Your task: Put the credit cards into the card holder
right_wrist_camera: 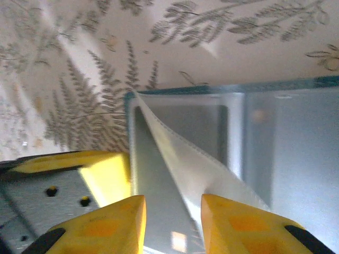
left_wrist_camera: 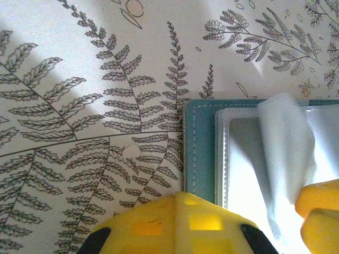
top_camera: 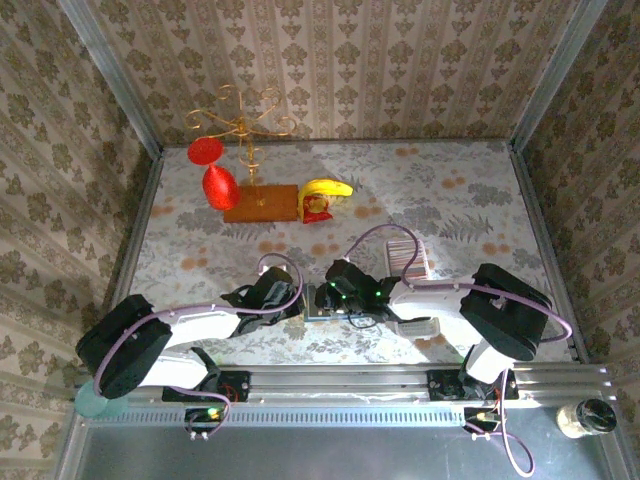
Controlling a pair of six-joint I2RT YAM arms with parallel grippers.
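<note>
Now, card holder (left_wrist_camera: 198, 153) open, clear sleeve (left_wrist_camera: 283, 159) raised

Teal-blue folding card holder (left_wrist_camera: 198, 153) open flat at left claw (left_wrist_camera: 180, 217) tip, clear sleeve (right_wrist_camera: 180, 164) raised inside right claw (right_wrist_camera: 172, 222). Pale striped credit cards (top_camera: 405, 257), prob. stacked, beyond that claw.

1. Papered walls (top_camera: 350, 60) close the table (top_camera: 470, 190) at the back and on both sides.
2. Back left, a gilt wire stand (top_camera: 243, 125) on a wooden base (top_camera: 262, 203) and a banana (top_camera: 328, 190) just beside it block that corner.
3. The back right and the middle band of cloth lie bare.
4. Right of centre, a white tray (top_camera: 405, 258) narrows the way near the right arm.
5. At the card holder (top_camera: 318, 300), the left gripper (top_camera: 295, 297) and the right gripper (right_wrist_camera: 172, 211) crowd in from both sides, with little room between them.
6. A clear sleeve (right_wrist_camera: 196, 169) seems to slant up between the right gripper's parted fingers, though the view is blurred.
</note>
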